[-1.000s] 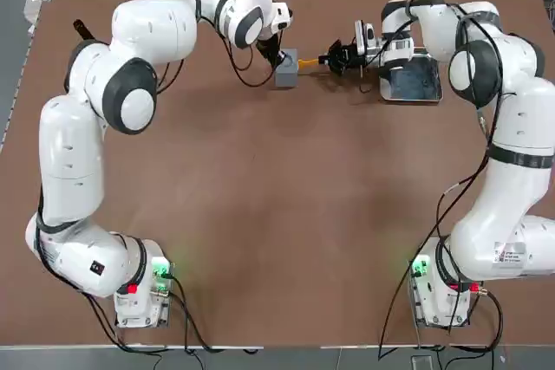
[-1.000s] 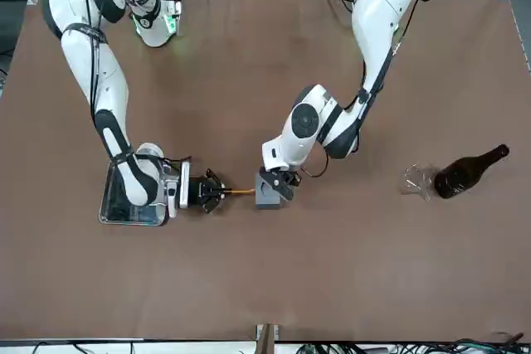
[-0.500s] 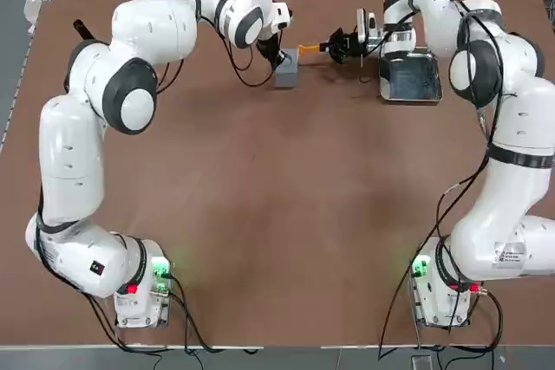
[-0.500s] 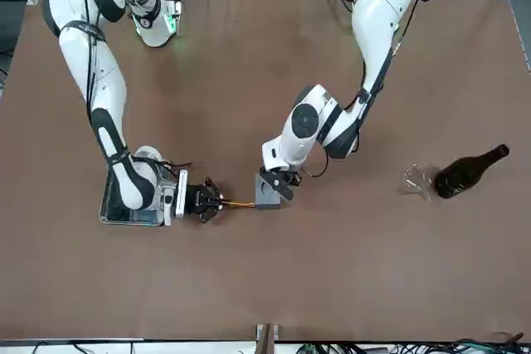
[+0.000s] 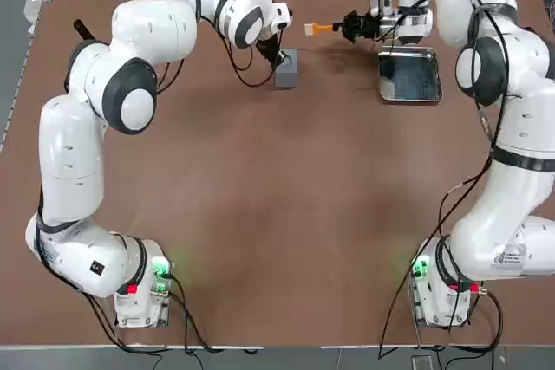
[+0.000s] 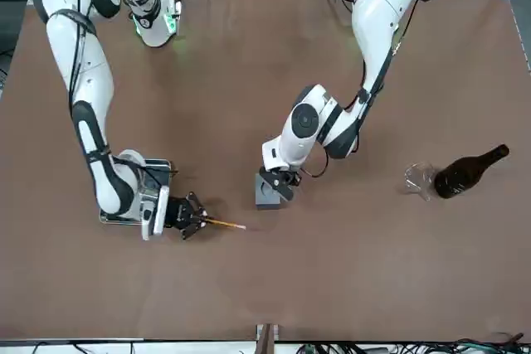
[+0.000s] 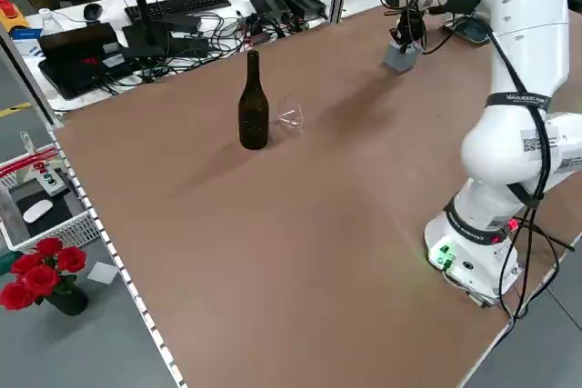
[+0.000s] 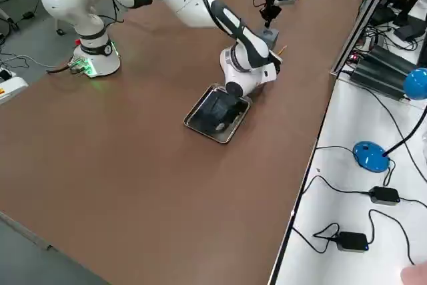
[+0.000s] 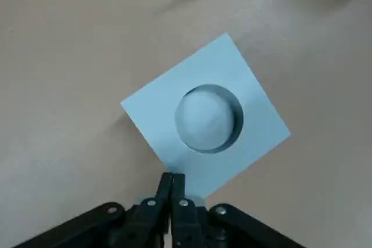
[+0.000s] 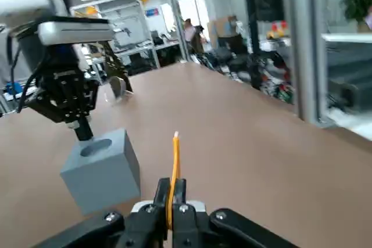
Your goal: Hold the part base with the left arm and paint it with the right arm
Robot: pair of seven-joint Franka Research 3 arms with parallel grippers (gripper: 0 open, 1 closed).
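One block (image 5: 287,68) sat on the counter (image 5: 277,214), left claw (image 5: 281,60) clenched on its edge. Right claw (image 5: 345,27) gripped one brush (image 5: 320,29) just beyond it. Only the front view showed the bottle (image 6: 469,171).

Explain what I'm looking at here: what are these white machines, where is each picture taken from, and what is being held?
Two white jointed robot arms stand at a brown table. One picture looks down from overhead, one faces the robot from across the table, two look from the sides, and two come from cameras on the wrists. The left claw is shut, its tips pressed on the top edge of the small grey cube-like block with a round hole. The right claw is shut on a thin yellow-handled brush, held level in the air clear of the block. A shallow steel tray, a dark glass bottle and a small clear glass also sit on the table.
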